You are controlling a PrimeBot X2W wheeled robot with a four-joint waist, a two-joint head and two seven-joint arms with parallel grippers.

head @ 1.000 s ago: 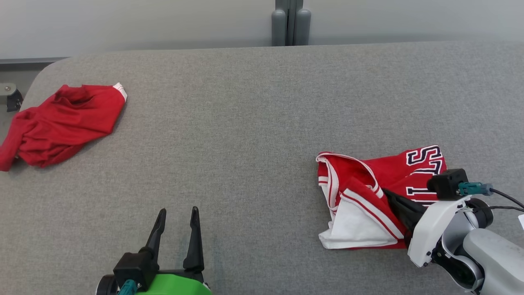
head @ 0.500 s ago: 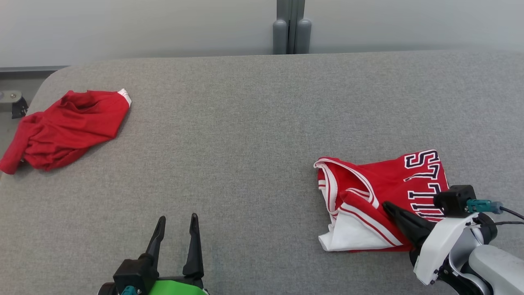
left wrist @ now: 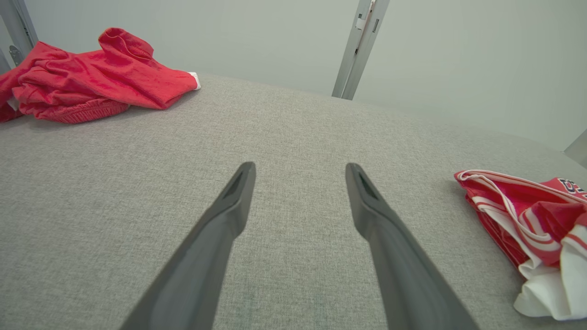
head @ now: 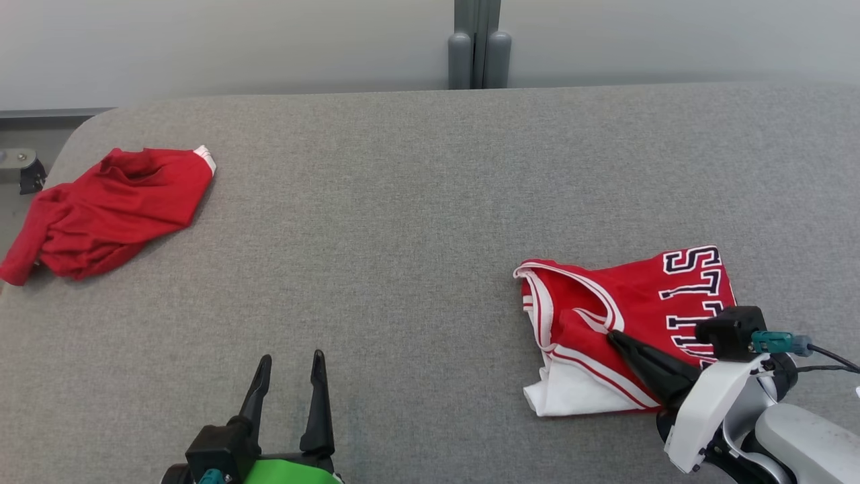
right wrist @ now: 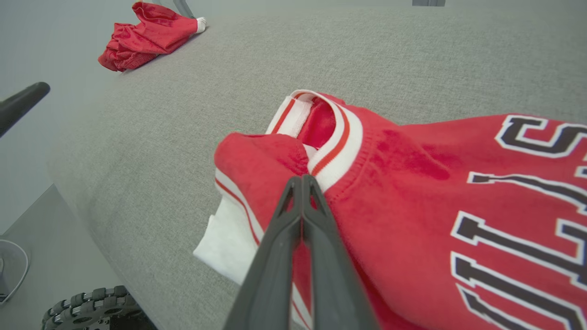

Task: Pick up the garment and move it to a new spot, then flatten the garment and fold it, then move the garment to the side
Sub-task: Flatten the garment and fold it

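The garment [head: 645,299] is a red jersey with white trim and dark lettering, lying folded and rumpled at the right of the grey table [head: 403,202]; a white inner layer sticks out at its near left corner. My right gripper [head: 613,334] is shut, its tips lying on the red fabric just beside the collar trim. Up close, the right gripper [right wrist: 301,178] has its fingers pressed together against the garment [right wrist: 412,183]; no fabric shows between them. My left gripper [head: 290,356] stands open over bare table at the near middle, well left of the garment [left wrist: 527,215].
A second red garment [head: 107,208] lies crumpled at the table's far left corner. A grey post [head: 478,44] stands behind the far edge against the pale wall. The table's near edge drops to the floor beside a wheel [right wrist: 91,307].
The head camera tilted slightly at first. My right gripper, still shut, slid slightly left across the garment, and less of the white flap shows. The left gripper stayed put.
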